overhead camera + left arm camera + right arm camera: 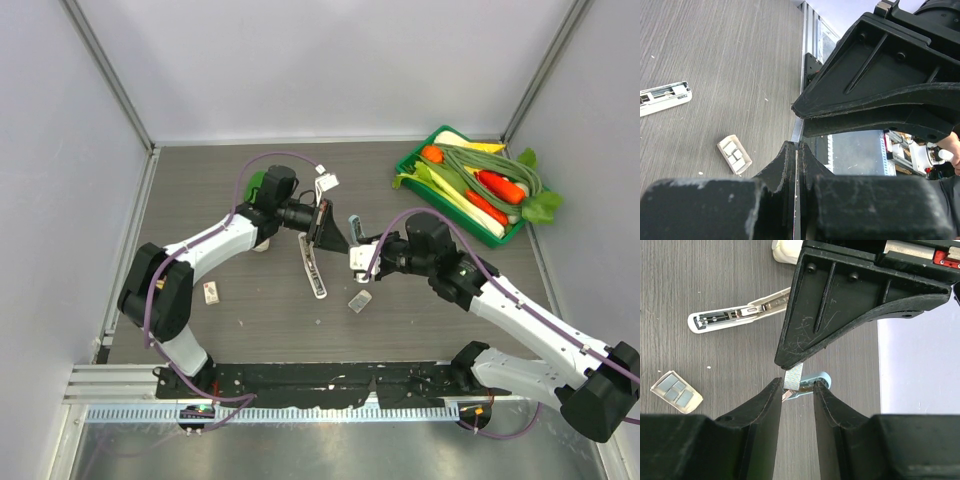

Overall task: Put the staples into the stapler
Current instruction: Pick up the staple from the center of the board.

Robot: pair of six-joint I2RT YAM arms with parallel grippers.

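The white stapler (313,268) lies open on the table, its metal channel showing; it also shows in the left wrist view (665,97) and the right wrist view (735,314). My left gripper (338,238) (796,146) is shut on a thin silvery strip of staples (797,134) (793,376), held above the table. My right gripper (362,250) (796,385) is open, its fingertips on either side of that strip's lower end. The small staples box (211,292) with the brownish-red face lies far left. An open inner tray (360,299) (734,154) (676,391) holds several staple strips.
A pale blue-grey stapler (354,224) (815,381) lies on the table just beyond my right fingertips. A green tray (410,160) of toy vegetables stands at the back right. A white connector (327,182) lies behind the left gripper. The table's left rail (130,250) is near.
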